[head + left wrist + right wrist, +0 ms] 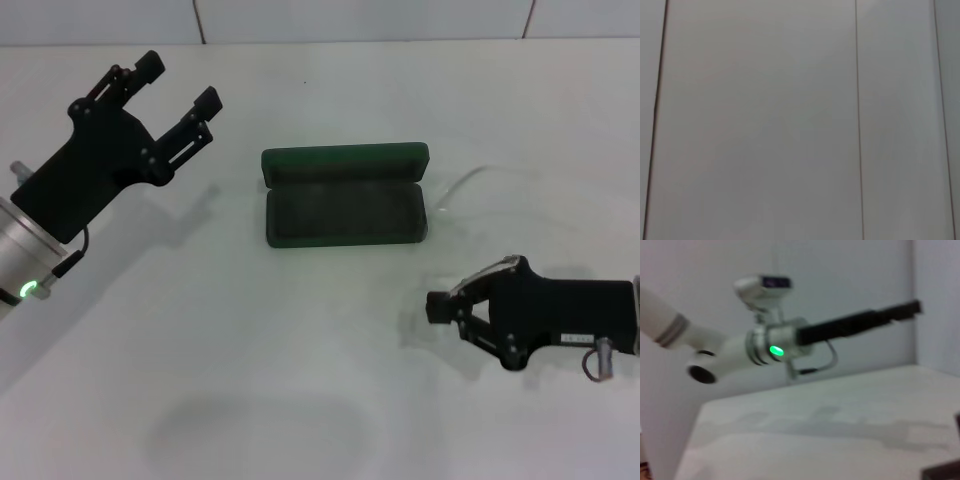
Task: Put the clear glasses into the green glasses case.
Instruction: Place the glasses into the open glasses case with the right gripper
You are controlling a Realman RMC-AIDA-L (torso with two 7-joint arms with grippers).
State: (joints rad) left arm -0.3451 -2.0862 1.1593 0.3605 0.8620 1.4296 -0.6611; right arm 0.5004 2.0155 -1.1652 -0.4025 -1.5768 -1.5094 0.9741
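Head view: nearest is the right tool [440,305], lying low over the white bench [300,400] with its fingers pointing toward the robot's left. Its jaws are nearly shut and nothing is between them.

Just beyond it lie the clear glasses [470,190], faint against the bench; only a thin curved arm and part of the frame can be made out, so their exact pose is hard to tell. They sit forward of the right tool, just beside the right end of the green glasses case [345,195]. This is the relation the next move likely turns on: the right arm is clearly the nearer one, and would have to reach forward past its present spot to take them.

The case lies open in the middle of the bench, long axis running left to right, lid laid back on the far side, dark lining empty.

Nothing stands between the right tool and the glasses.

Farther off to the left, the left tool [170,85] is raised above the bench, released and empty, well apart from the case.
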